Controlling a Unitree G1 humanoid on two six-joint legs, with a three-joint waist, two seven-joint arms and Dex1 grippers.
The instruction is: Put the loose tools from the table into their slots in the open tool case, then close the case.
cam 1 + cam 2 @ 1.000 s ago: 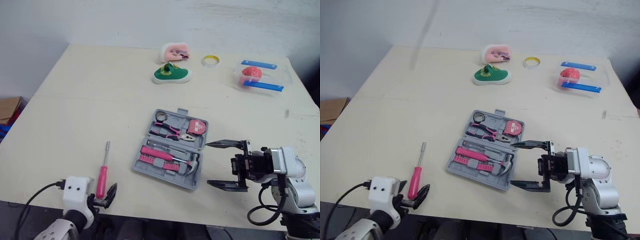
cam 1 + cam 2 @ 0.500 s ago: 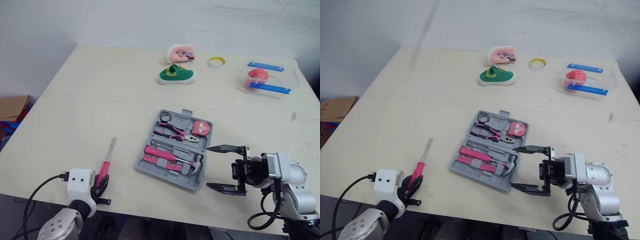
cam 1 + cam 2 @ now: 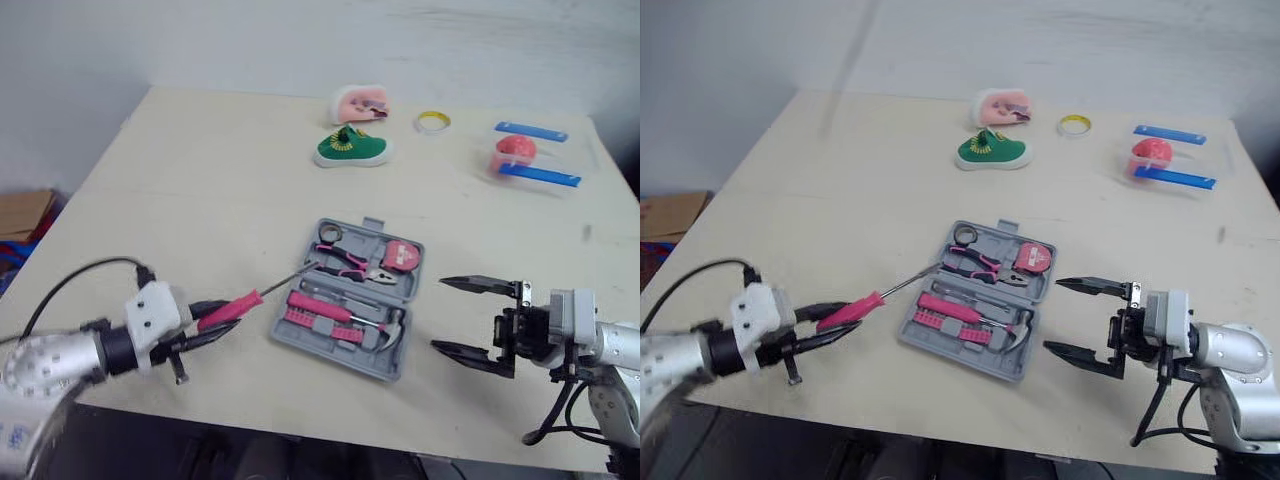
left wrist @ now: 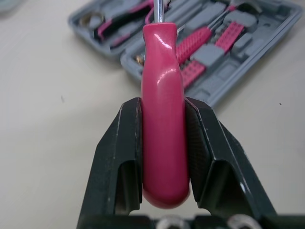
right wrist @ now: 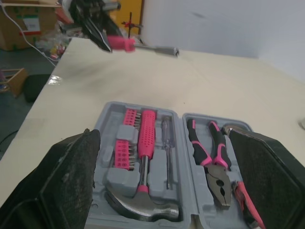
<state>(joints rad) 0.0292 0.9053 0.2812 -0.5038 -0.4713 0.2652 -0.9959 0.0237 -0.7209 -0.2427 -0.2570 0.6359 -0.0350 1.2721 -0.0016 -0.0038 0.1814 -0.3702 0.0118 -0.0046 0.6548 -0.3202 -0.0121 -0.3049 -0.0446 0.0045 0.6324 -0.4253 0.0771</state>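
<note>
One pink screwdriver [image 3: 238, 305] clamped in my left gripper [image 3: 215, 322], tip at the tool case [image 3: 335, 352]'s left edge; right gripper [image 3: 438, 314] spread apart.

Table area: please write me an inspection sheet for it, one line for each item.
Surface: beige table, faint marks.
Job's things: case open, hammer and pliers in slots; screwdriver held in the air, tip by the case's edge.
Clutter: green shoe, pink item, tape ring, clear box, all at the far side.
Hands: left hand shut on the screwdriver's handle; right hand open beside the case, holding nothing.
Cables: left cable and right cable, both black, hanging loose.
Surroundings: white wall; cardboard box on the floor.
</note>
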